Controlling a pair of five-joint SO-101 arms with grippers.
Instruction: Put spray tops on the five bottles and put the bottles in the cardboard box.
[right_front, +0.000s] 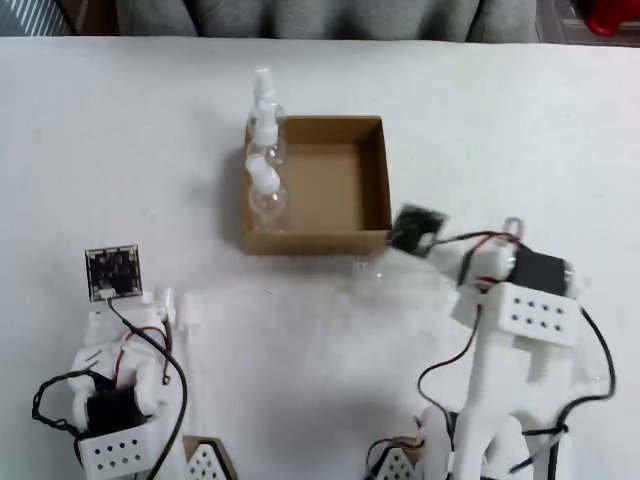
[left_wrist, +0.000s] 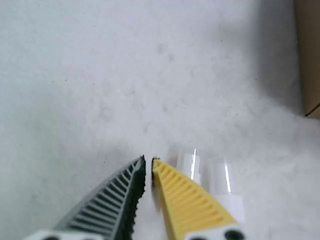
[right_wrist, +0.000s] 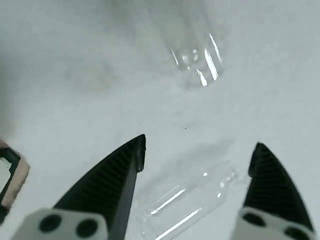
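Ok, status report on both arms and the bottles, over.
Left pincer shut beside two spray tops. Right pincer open over a lying clear bottle; second bottle beyond. Three topped bottles in cardboard box.

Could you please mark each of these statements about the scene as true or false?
1. Bottles with spray tops stand inside the cardboard box. True.
2. The left tool is wide open. False: its jaws are shut, with nothing between them.
3. The right tool is open, with a clear bottle lying on the table between its fingers. True.
4. The two loose spray tops lie inside the box. False: they are on the table, right beside the left tool's yellow finger.
5. The right tool grips a spray top. False: it holds nothing.
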